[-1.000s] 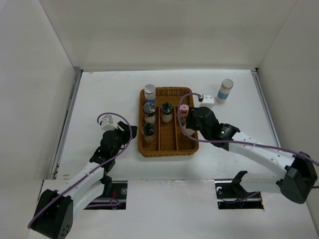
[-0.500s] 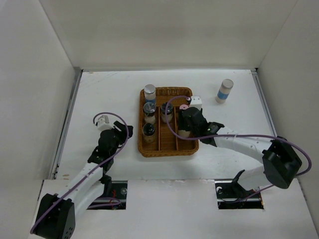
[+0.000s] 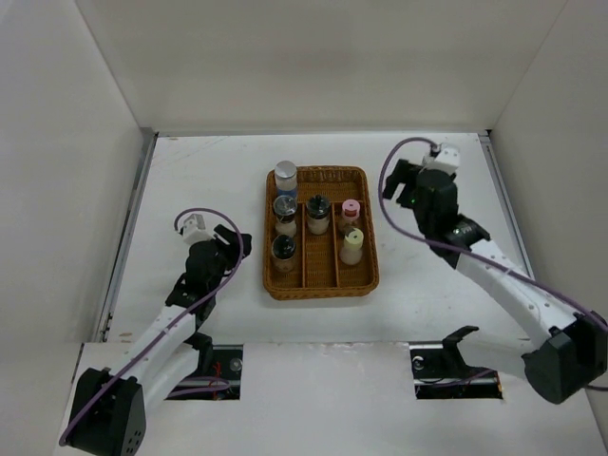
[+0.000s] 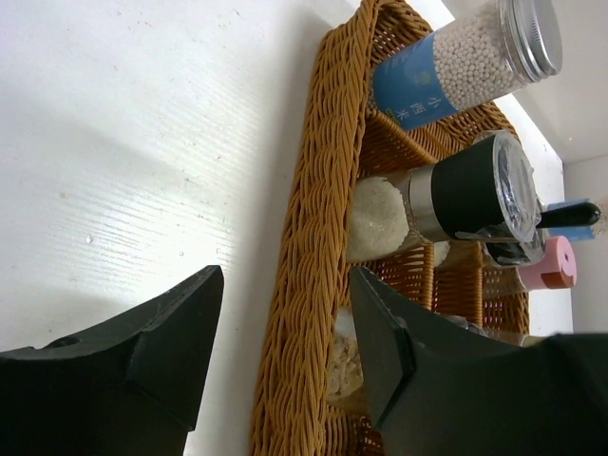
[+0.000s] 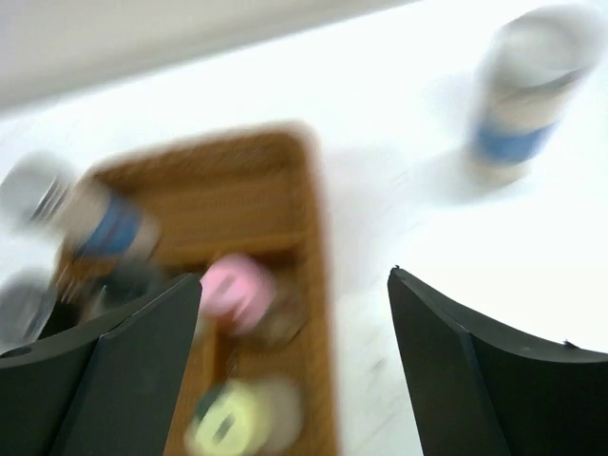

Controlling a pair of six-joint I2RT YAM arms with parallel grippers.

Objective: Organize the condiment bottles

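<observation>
Bottles (image 3: 317, 213): six stand in the tray (image 3: 323, 288); a seventh, the silver-topped bottle (image 5: 527, 85), stands on the table (image 3: 209, 171) to its right. Left gripper (image 4: 285, 275): jaws spread, holding nothing, at the tray's left wall. Right gripper (image 5: 294, 277): jaws spread, holding nothing.

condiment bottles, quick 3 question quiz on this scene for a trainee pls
1. True or false: the pink-capped jar stands in the right-hand compartment of the wicker tray, as the top view shows it.
2. How many bottles stand in the tray? A four, B six, C eight.
3. Which bottle is not in the tray, and is the right gripper holding it?

Key: 1 true. 2 B. 3 The blue-banded bottle, standing outside the tray; no, the right gripper is open and empty.
</observation>
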